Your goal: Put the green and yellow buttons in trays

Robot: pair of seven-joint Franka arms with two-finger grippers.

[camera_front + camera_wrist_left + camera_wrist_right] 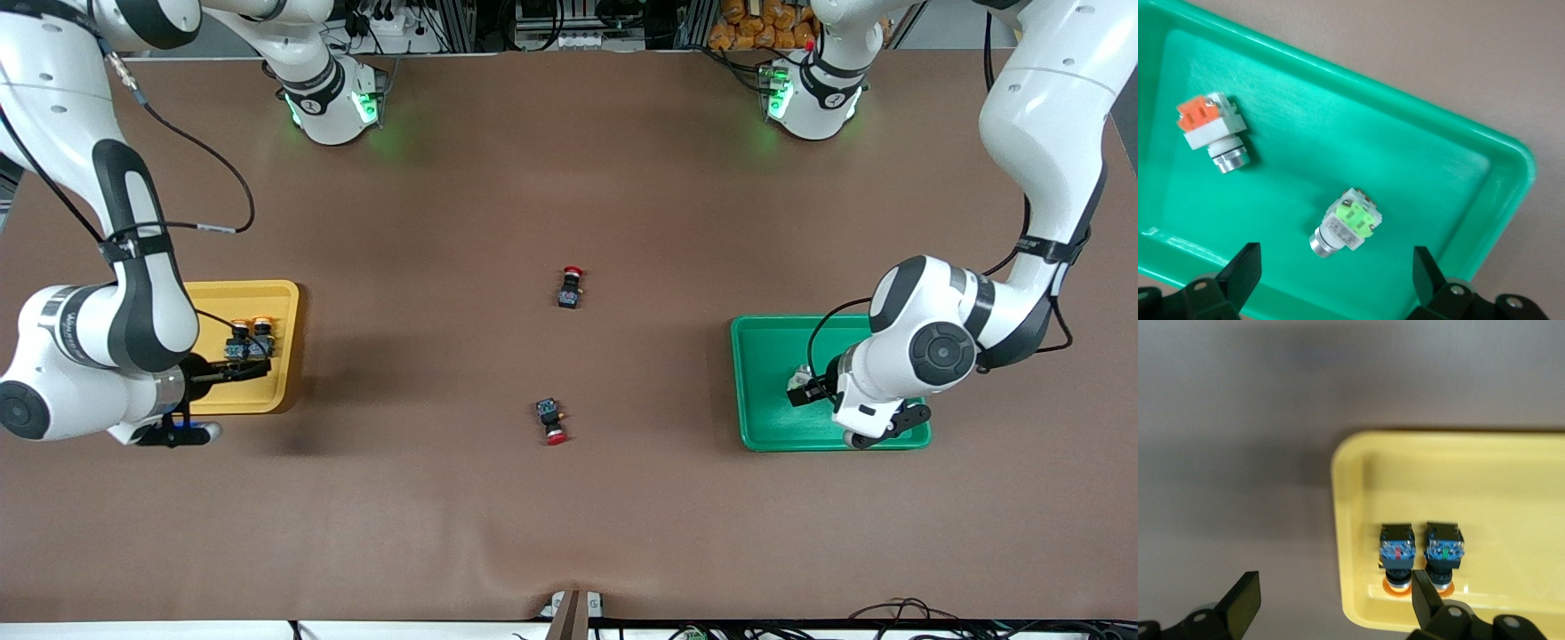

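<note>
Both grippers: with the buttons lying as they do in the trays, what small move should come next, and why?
Probably lift both clear. The left gripper stands open over the green tray with two grey buttons in it; the right gripper is open over the yellow tray holding two yellow-capped buttons.

Between the yellow tray (267, 298) and the green tray (756, 391) you have a broad stretch of bare tabletop (569, 533); only two red-capped buttons lie there, one (570, 289) farther from the front camera, one (552, 420) nearer, well apart. Inside the green tray, two grey buttons (1213, 132) (1345, 230) lie apart, with room between them. In the yellow tray, two black buttons (1397, 553) (1443, 553) stand just beside each other, leaving your pincer no gap between them.
</note>
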